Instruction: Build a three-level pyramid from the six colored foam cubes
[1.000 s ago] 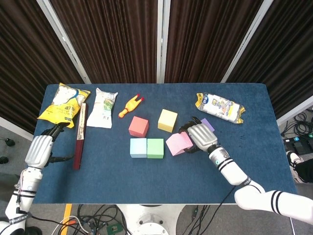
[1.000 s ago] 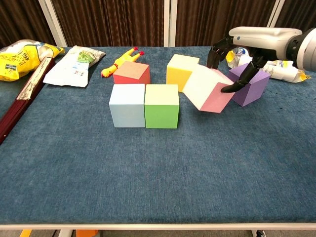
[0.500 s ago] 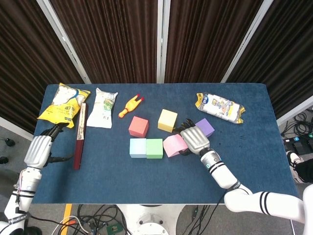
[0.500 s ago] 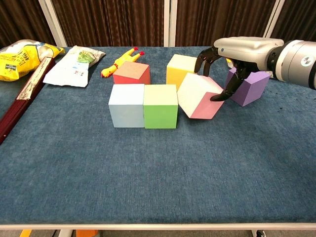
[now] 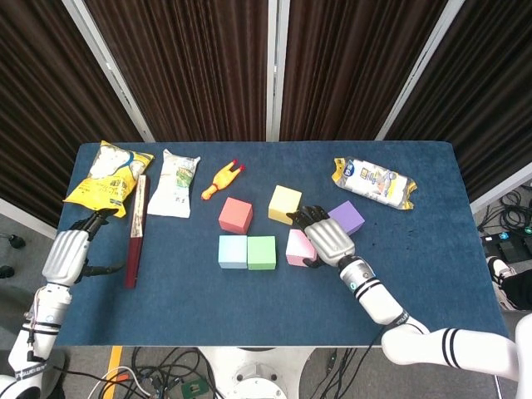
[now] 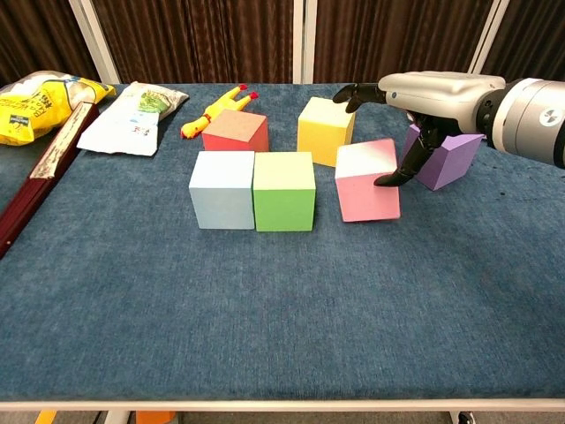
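On the blue table, a light blue cube (image 5: 233,251) (image 6: 222,188) and a green cube (image 5: 262,252) (image 6: 284,190) stand side by side, touching. A pink cube (image 5: 298,247) (image 6: 366,181) sits flat just right of the green one, with a narrow gap between them. Behind this row are a red cube (image 5: 236,214) (image 6: 235,131), a yellow cube (image 5: 285,204) (image 6: 325,124) and a purple cube (image 5: 347,218) (image 6: 450,159). My right hand (image 5: 327,238) (image 6: 428,93) hovers over the pink cube with fingers spread; its thumb touches the cube's right side. My left hand (image 5: 66,253) rests at the table's left edge, holding nothing.
A yellow chips bag (image 5: 108,173) (image 6: 35,95), a dark red box (image 5: 135,233) (image 6: 44,168), a white packet (image 5: 178,183) (image 6: 132,115) and a rubber chicken (image 5: 221,180) (image 6: 216,110) lie at the back left. A snack bag (image 5: 374,183) (image 6: 494,124) lies at the back right.
My right hand tipped the tilted pink cube down flat beside the green cube. Its fingers have opened, but the thumb still touches the cube. The left hand has not moved.
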You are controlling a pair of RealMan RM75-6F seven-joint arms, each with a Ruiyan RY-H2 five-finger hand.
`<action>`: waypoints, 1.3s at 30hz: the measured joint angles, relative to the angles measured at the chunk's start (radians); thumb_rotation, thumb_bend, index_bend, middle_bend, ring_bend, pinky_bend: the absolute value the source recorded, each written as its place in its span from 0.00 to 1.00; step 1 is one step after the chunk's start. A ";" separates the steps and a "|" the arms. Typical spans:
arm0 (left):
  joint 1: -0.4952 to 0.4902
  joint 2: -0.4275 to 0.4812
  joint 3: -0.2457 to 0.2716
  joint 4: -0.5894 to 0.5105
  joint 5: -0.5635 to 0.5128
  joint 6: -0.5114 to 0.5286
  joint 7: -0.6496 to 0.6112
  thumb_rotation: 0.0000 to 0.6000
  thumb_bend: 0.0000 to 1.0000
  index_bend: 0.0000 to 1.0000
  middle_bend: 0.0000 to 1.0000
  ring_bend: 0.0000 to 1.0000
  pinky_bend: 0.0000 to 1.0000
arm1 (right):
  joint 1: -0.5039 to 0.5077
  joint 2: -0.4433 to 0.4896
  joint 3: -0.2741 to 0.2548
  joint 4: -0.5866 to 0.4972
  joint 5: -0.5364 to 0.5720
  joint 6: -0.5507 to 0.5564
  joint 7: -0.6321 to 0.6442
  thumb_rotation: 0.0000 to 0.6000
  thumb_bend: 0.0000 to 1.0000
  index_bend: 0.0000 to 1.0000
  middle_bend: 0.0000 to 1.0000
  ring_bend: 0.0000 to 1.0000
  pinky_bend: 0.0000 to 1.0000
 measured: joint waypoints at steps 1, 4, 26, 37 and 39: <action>0.000 0.000 0.000 0.000 0.000 -0.001 0.000 1.00 0.07 0.17 0.17 0.25 0.28 | 0.000 0.001 -0.001 0.000 -0.003 -0.003 0.004 1.00 0.10 0.00 0.08 0.00 0.00; 0.000 -0.001 0.001 0.000 0.002 0.001 0.001 1.00 0.07 0.17 0.17 0.25 0.28 | -0.001 0.008 -0.002 -0.001 -0.013 -0.013 0.020 1.00 0.10 0.00 0.08 0.00 0.00; -0.001 0.004 0.005 -0.006 0.007 -0.005 0.010 1.00 0.07 0.17 0.17 0.25 0.28 | -0.033 0.047 -0.010 -0.056 0.074 -0.018 0.071 1.00 0.03 0.00 0.22 0.00 0.00; 0.001 0.003 0.007 0.002 0.005 -0.007 -0.003 1.00 0.07 0.17 0.17 0.25 0.28 | -0.018 -0.037 0.011 0.022 0.112 0.002 0.062 1.00 0.09 0.03 0.27 0.04 0.00; 0.000 0.002 0.007 0.005 0.005 -0.009 -0.005 1.00 0.07 0.17 0.17 0.25 0.28 | -0.014 -0.047 0.015 0.037 0.116 -0.004 0.064 1.00 0.11 0.04 0.29 0.05 0.00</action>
